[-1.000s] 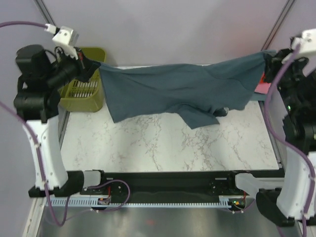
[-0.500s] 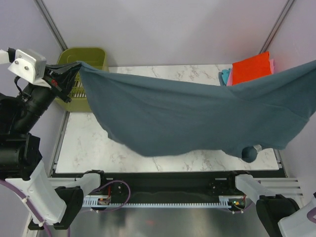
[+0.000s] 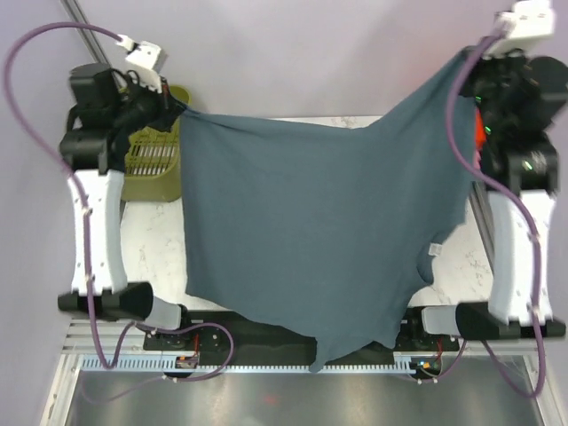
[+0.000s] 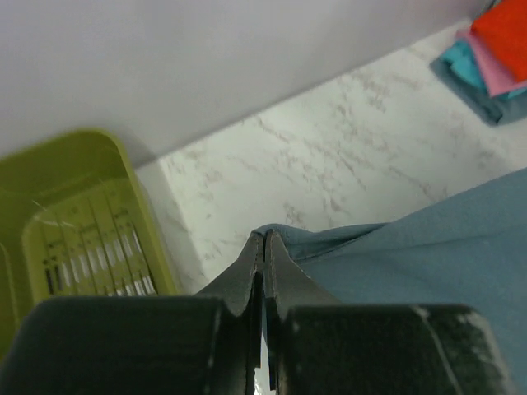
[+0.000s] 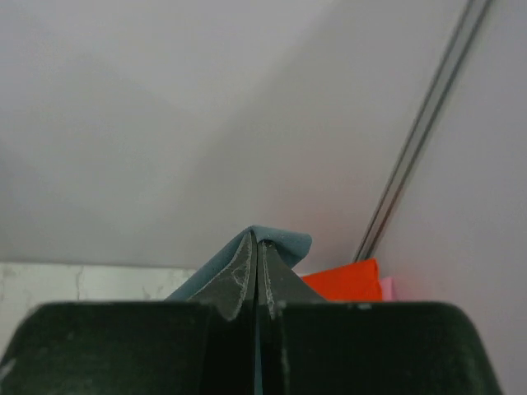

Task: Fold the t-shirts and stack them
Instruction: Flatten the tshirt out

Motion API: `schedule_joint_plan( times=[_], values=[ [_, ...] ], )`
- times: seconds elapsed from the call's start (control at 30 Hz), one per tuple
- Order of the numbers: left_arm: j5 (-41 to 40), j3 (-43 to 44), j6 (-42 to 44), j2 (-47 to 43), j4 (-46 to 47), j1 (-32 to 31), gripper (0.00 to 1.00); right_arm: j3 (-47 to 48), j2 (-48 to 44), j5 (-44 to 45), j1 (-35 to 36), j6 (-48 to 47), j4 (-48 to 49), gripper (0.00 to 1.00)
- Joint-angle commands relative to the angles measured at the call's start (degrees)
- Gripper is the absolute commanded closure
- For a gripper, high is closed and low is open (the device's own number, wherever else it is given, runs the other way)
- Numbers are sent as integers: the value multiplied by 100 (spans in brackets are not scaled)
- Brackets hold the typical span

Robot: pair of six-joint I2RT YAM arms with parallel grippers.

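A slate blue-grey t-shirt (image 3: 319, 231) hangs spread between both grippers and covers most of the marble table (image 3: 151, 240). Its lower edge reaches past the near table edge. My left gripper (image 3: 170, 111) is shut on the shirt's left corner by the basket; in the left wrist view the gripper (image 4: 263, 236) pinches a fold of the blue cloth (image 4: 428, 255). My right gripper (image 3: 470, 64) is shut on the other corner, held high at the far right, with cloth wrapped over the fingertips of that gripper (image 5: 257, 241). Folded red-orange (image 4: 506, 29), pink (image 4: 494, 70) and teal (image 4: 461, 62) t-shirts lie stacked at the far right corner.
An olive-green plastic basket (image 3: 151, 160) stands at the far left corner, just behind the left gripper. The red-orange folded shirt (image 5: 346, 280) shows just beyond the right gripper. Walls close the back, and a metal post (image 5: 420, 140) runs up the right corner.
Both arms swung the shirt up and forward, then back. The cloth, bunched along the far edge a second ago, now hangs spread flat down to the near edge.
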Motion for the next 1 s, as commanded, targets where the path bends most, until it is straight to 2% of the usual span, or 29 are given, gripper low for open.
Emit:
schedule_joint_plan(
  times=[0.0,0.17,0.27,0.4,0.5,0.6,0.7,0.8,0.97],
  values=[
    [-106,-380,347,644,223,39,98,-309,756,-376,0,37,392,100],
    [-158,-610,435,1716,294,30,98,-433,2232,-860,17,-164,428,100],
    [-167,-417,435,2708,285,-5,98,-135,3339,-939,26,-244,420,100],
    [-351,338,418,3992,285,-22,98,638,5077,-852,79,-358,349,100],
    [-771,1312,496,5132,259,-22,98,1821,6193,-624,158,-455,314,100],
    [-949,1727,550,5601,285,-13,98,2771,7178,-465,184,-464,357,100],
    [-1116,1983,550,5971,381,-5,98,2943,7682,-123,237,-595,891,100],
    [-1318,1948,462,6182,645,-5,98,2741,7894,70,290,-709,1524,100],
    [-1617,2044,304,6419,1102,-13,98,2986,8246,361,316,-727,2367,100]
  ],
)
